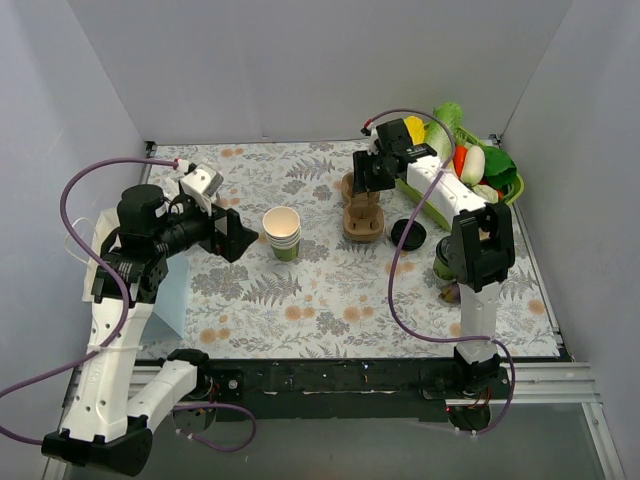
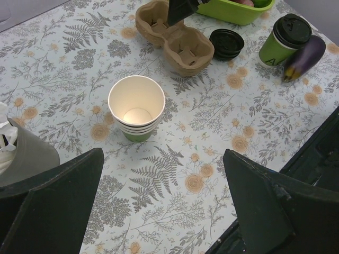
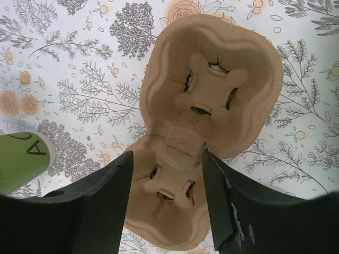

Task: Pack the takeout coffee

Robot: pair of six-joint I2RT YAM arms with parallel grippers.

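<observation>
Fern-printed bench [image 2: 63, 69] is shown; the coffee cup [image 2: 280, 42], green with a black lid, is mostly hidden by the right arm [image 1: 478, 250] from above. Seen open are the left pincer [image 2: 163, 159] and right pincer [image 3: 167, 153].

The tablecloth [image 2: 69, 69] was white, printed with grey ferns and pale orange blossoms. The takeout coffee cup [image 2: 283, 42] showed a bright green wall with a dark letter A, under a black lid. The stack of paper cups [image 2: 136, 108] was cream above, green at the bottom. The moulded cup carrier [image 3: 206, 121] was tan, the loose lid [image 2: 226, 43] black, the eggplant [image 2: 303, 57] dark purple, and the basket [image 2: 233, 11] lime green.
</observation>
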